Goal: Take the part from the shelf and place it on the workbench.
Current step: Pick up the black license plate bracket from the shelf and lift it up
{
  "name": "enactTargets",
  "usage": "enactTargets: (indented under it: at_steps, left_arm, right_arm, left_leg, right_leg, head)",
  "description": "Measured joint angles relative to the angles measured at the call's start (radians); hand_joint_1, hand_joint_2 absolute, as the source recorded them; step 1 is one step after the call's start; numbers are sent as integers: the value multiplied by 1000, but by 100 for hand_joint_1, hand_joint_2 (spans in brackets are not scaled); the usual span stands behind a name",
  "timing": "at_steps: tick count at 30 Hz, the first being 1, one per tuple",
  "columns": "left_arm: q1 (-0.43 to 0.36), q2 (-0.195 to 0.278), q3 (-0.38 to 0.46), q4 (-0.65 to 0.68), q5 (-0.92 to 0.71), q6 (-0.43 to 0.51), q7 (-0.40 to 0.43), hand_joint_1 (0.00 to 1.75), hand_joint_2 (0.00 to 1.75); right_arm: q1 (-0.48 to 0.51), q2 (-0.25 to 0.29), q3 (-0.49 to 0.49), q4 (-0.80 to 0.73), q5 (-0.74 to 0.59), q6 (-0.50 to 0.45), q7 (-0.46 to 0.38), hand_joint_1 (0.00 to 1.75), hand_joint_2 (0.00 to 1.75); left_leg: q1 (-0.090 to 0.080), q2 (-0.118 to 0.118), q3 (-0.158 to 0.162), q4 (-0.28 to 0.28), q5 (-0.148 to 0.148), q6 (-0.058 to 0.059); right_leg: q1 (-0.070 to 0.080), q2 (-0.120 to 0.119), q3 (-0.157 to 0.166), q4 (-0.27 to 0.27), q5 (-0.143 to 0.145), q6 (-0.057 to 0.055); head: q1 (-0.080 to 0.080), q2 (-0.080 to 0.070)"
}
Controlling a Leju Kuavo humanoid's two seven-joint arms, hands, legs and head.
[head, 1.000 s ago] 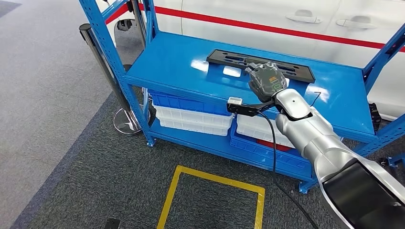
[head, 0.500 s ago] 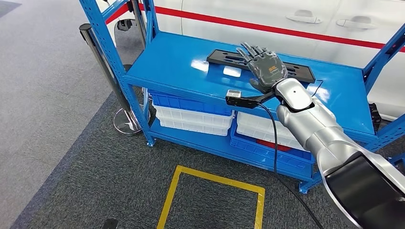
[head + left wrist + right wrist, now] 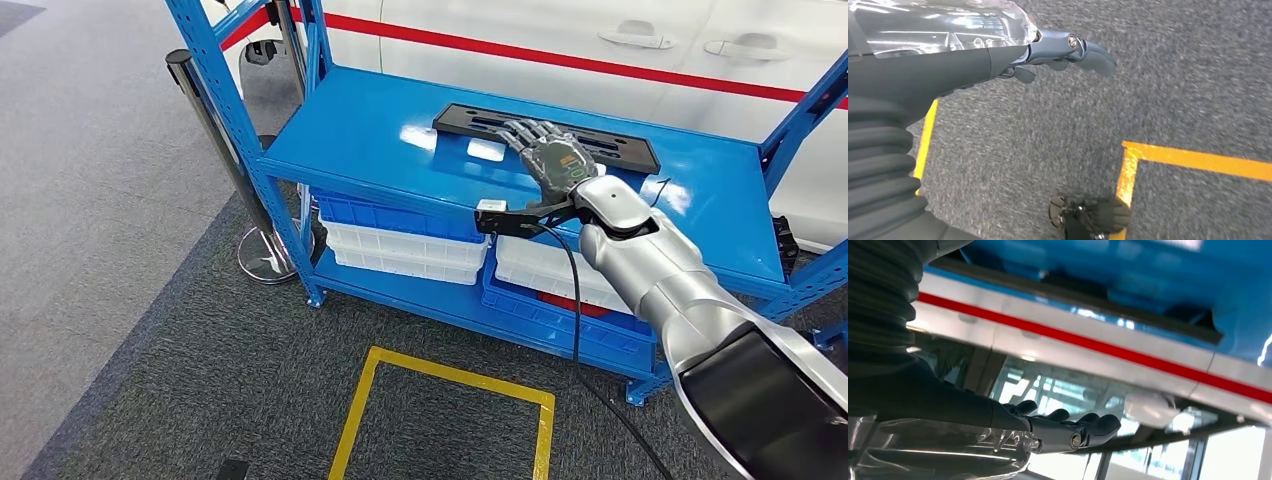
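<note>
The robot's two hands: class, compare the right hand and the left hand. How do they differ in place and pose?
1. The right hand reaches out over the blue metal shelf; the left hand hangs above grey carpet.
2. The right hand's fingers spread over the long flat black part; the left hand has no part near.

Shared: both hold nothing.

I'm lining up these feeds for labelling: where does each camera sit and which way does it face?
Head view: high on the body, looking forward and down at the blue shelf and black part; right hand over the part.
Left wrist view: behind the left hand, facing grey carpet and yellow floor lines.
Right wrist view: behind the right hand, turned, facing the white car.
Head and right wrist views share shelf, part and car.
</note>
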Motion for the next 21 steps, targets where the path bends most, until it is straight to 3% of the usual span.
enactTargets:
  at_steps: [1, 5, 21]
  left_arm:
    - [1, 0, 0, 0, 5, 5, 9, 0, 0]
    - [6, 0, 0, 1, 15, 1, 27, 0, 0]
    - [21, 0, 26, 1, 56, -57, -31, 0, 0]
  right_arm:
    - [4, 0, 1, 4, 10, 17, 8, 0, 175]
    - [21, 3, 15, 21, 46, 45, 36, 0, 175]
    - [71, 14, 32, 41, 50, 33, 35, 0, 175]
  left_leg:
    - [0, 0, 0, 0, 0, 0]
    - [0, 0, 0, 0, 0, 0]
    - [0, 0, 0, 0, 0, 0]
  right_leg:
    - [0, 0, 0, 0, 0, 0]
    - [0, 0, 0, 0, 0, 0]
    - [0, 0, 0, 0, 0, 0]
  head:
    - [0, 0]
    - [0, 0]
    - [0, 0]
